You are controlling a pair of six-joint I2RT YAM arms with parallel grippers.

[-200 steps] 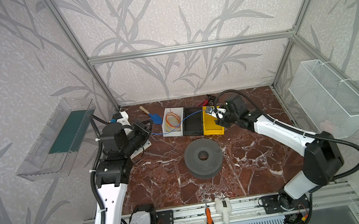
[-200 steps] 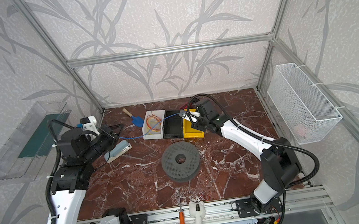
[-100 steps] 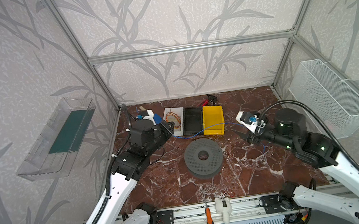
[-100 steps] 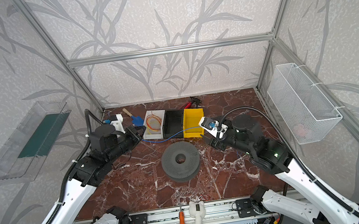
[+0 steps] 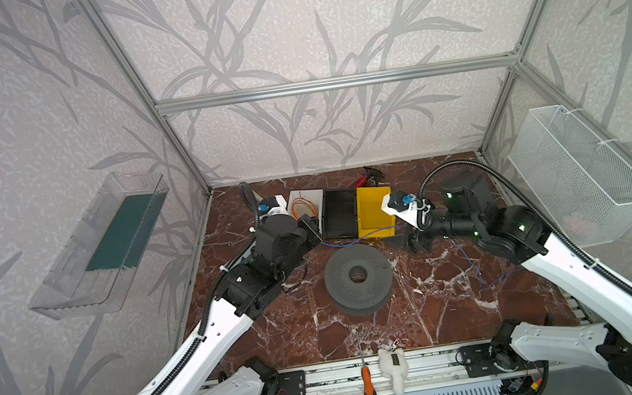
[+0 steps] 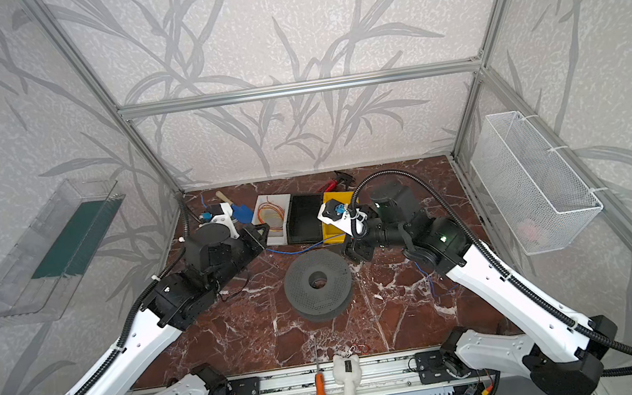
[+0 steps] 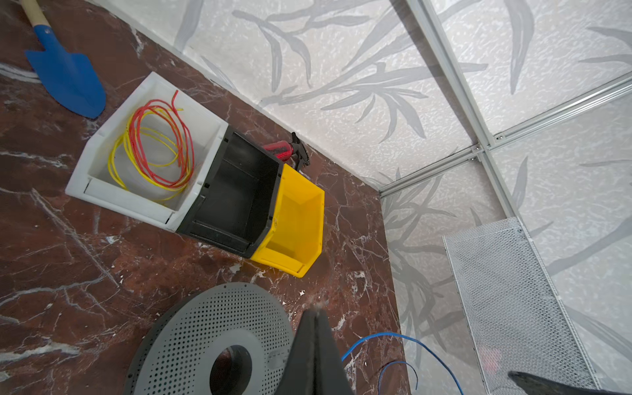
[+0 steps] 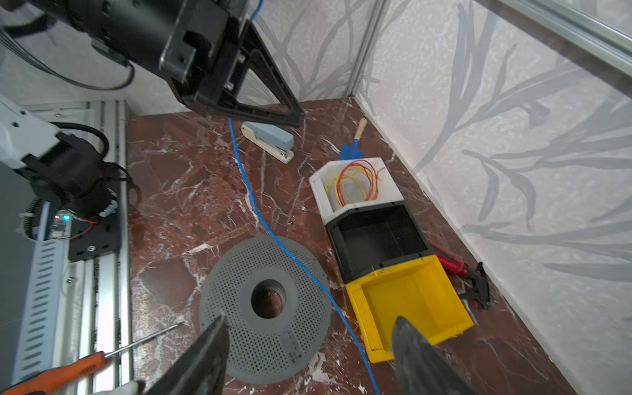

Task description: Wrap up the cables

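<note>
right gripper (image 8: 309, 318) back from yellow bin (image 8: 410, 301), jaws spreading wider, empty, lower frame. left gripper (image 8: 297, 119) pressed together, pinching blue cable (image 8: 260, 219) crossing spool (image 8: 225, 273). wrapping not begun.

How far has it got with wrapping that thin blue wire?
Barely started. No turns show on the grey perforated spool; the thin blue wire only crosses its top. In hand: the left gripper is shut on the wire, the right gripper open over it. Left: all the winding, including slack lying on the marble table.
</note>
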